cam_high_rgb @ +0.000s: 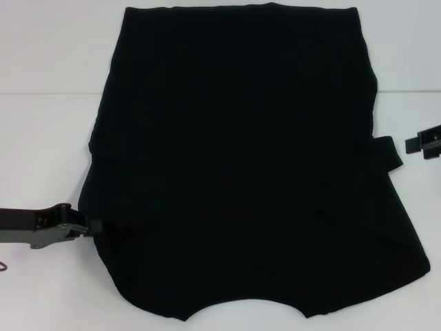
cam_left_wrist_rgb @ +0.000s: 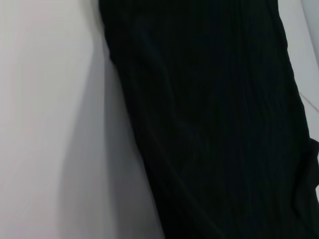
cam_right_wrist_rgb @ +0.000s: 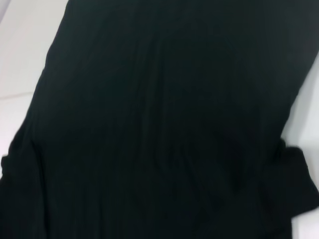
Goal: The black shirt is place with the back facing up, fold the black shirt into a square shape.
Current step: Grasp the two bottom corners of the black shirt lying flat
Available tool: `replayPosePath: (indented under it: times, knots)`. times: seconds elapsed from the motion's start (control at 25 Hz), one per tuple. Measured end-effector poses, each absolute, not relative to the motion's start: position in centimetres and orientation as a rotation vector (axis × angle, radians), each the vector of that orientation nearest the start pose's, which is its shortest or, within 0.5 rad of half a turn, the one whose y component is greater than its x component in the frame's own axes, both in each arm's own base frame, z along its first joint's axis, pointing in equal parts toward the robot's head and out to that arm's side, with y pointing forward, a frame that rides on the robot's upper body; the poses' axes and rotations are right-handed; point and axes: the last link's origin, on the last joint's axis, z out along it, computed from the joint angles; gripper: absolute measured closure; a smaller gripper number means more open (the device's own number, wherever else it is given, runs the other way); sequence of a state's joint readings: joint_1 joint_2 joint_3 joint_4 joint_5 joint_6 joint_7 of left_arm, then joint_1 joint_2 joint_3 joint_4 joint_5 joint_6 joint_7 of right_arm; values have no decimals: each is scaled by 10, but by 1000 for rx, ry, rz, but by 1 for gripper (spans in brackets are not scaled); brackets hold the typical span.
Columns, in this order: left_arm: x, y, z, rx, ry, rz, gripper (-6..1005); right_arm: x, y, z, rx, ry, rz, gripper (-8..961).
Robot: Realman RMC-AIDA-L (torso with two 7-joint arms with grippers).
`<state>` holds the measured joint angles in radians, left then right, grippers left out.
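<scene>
You are working the black shirt (cam_high_rgb: 248, 165): left gripper (cam_high_rgb: 88, 227) touching its left edge, grip unreadable, right gripper (cam_high_rgb: 419, 143) near its right edge, holding nothing. Next, pinch the right edge.

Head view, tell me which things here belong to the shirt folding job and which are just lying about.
Part of the job:
black shirt, spread flat, no lettering showing
left gripper, at the shirt's left edge
right gripper, just off the shirt's right edge

Just there:
white table, which the shirt lies on; nothing else loose is in view
</scene>
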<state>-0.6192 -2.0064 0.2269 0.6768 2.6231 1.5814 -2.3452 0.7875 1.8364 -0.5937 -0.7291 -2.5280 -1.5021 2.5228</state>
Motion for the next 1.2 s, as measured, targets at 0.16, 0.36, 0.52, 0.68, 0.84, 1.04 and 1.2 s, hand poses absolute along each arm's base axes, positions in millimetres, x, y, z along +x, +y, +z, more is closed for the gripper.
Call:
replayPosePath:
  times: [0.16, 0.36, 0.52, 0.68, 0.84, 1.04, 1.2]
  knots:
    - [-328, 330, 46, -2068, -2009, -438, 943, 276, 405, 119, -2172, 1687, 87, 465]
    - [-329, 334, 47, -2052, -1996, -427, 944, 289, 390, 120, -2190, 1698, -48, 465]
    - [-329, 336, 48, -2044, -1990, -423, 944, 296, 380, 119, -2214, 1716, -90, 464]
    - [-328, 338, 48, -2044, -1983, -422, 944, 300, 374, 114, -2226, 1729, -105, 464]
    - [-328, 340, 48, -2039, -1976, -421, 944, 303, 370, 106, -2232, 1737, -128, 464]
    - [-327, 341, 48, -2040, -1976, -426, 944, 303, 368, 94, -2255, 1734, -144, 464]
    - [-327, 341, 49, -2038, -1974, -429, 943, 303, 366, 84, -2273, 1725, -171, 464]
